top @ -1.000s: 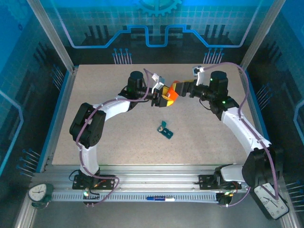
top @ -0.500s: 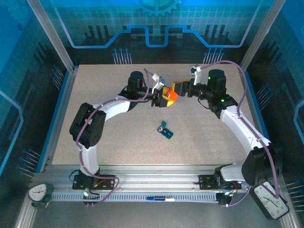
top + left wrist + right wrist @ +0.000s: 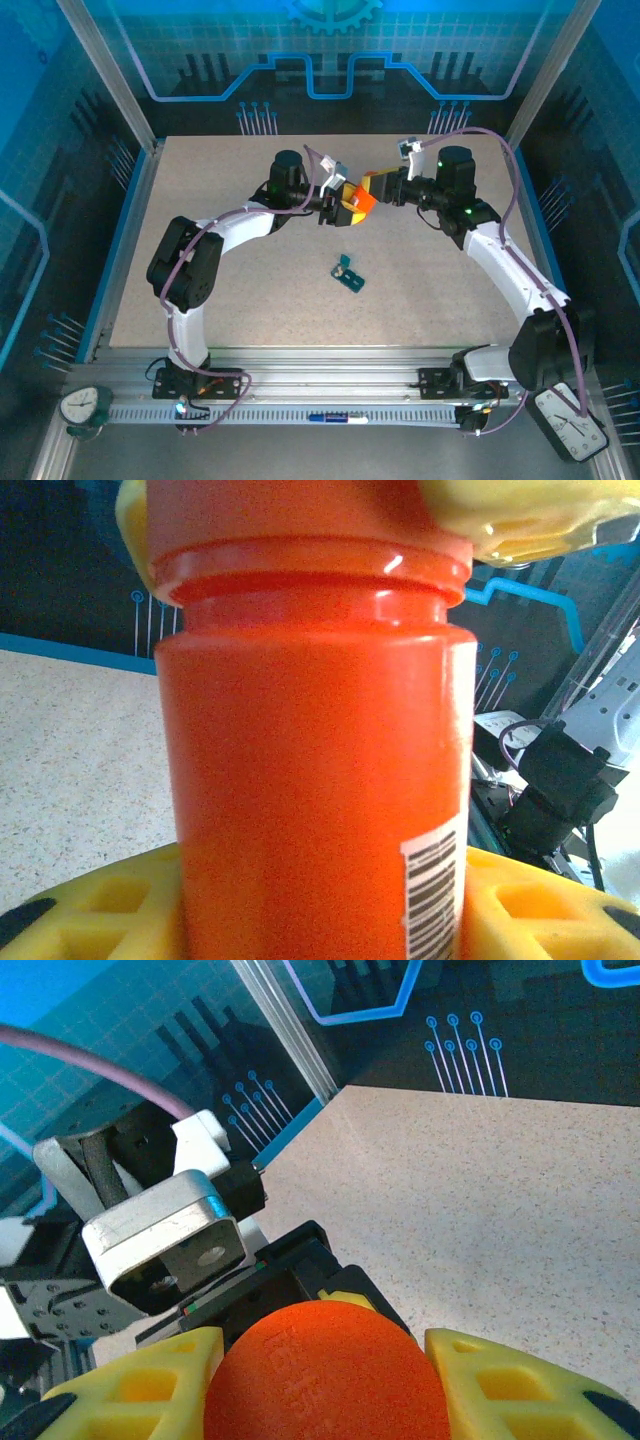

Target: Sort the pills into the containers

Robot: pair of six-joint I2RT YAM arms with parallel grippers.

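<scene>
Dark-teal pill box (image 3: 349, 275) lies mid-table (image 3: 230, 300), well apart from both arms; its compartments are too small to read. Beyond it, the left gripper (image 3: 346, 201) clamps the orange bottle (image 3: 362, 203) by its body, and the right gripper (image 3: 371, 185) closes on its cap (image 3: 325, 1375). The left wrist view adds a barcode label (image 3: 435, 880); the bottle's contents are hidden.

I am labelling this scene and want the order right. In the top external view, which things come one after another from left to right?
round gauge → left tool → orange bottle → right tool → tilted clock
</scene>
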